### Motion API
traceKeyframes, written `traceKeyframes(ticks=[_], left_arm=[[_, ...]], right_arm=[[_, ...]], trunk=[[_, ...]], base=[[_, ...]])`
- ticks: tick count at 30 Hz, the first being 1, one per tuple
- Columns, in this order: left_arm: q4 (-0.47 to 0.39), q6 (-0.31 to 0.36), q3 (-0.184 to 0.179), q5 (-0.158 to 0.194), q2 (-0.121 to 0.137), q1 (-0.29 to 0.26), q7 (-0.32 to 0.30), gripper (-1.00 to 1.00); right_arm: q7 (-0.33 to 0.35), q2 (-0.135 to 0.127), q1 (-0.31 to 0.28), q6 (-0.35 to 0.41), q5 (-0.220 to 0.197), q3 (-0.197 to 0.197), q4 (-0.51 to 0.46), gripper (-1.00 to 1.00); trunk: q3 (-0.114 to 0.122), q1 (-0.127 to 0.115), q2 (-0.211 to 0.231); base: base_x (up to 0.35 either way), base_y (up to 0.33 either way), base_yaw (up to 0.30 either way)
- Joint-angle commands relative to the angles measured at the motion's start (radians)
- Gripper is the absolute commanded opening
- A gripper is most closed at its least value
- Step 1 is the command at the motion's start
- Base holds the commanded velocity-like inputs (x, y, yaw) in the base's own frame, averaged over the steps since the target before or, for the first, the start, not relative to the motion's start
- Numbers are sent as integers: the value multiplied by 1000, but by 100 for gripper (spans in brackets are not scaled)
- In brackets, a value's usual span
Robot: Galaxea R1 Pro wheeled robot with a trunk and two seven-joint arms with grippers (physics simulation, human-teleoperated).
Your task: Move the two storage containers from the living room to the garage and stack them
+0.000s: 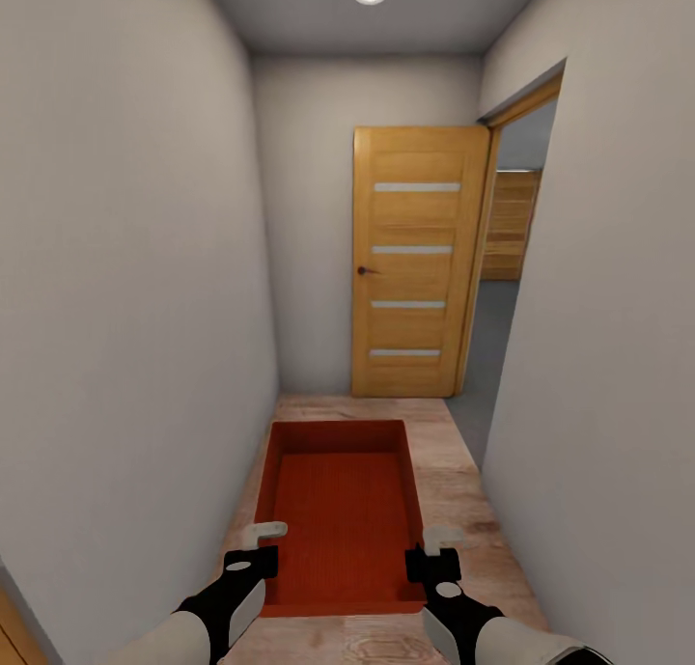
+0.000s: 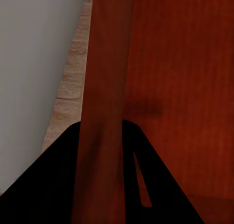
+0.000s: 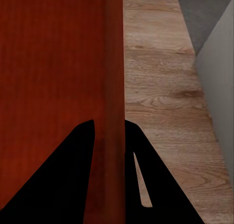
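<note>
One orange-red storage container [image 1: 343, 511] is held above the wood plank floor of a narrow corridor, its open top facing up. My left gripper [image 1: 263, 547] is shut on its left wall and my right gripper [image 1: 432, 552] is shut on its right wall. In the left wrist view the left gripper [image 2: 100, 151] has the thin red wall [image 2: 105, 77] between its dark fingers. The right wrist view shows the right gripper [image 3: 108, 146] clamped on the opposite wall [image 3: 112, 63]. Through a doorway ahead on the right I see the garage's dark grey floor [image 1: 490, 351] and its wood-plank door [image 1: 509, 226].
Pale walls close in on both sides of the corridor [image 1: 125, 308]. An open light-wood door with glass strips [image 1: 417, 260] stands against the end wall, next to the doorway. Wood plank floor [image 1: 454, 472] runs ahead of the container to the grey threshold.
</note>
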Motion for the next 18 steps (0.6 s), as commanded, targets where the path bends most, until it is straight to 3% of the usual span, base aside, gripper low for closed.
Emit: traceKeyframes(ticks=[1, 18], left_arm=[[0, 3, 29, 61, 68, -1, 2, -100], [0, 3, 29, 61, 68, -1, 2, -100]], right_arm=[[3, -10, -1, -19, 15, -76, -4, -100], [3, -10, -1, -19, 15, -76, -4, -100]], trunk=[[-1, 1, -1], [-1, 1, -1]], base=[[324, 0, 0], [324, 0, 0]])
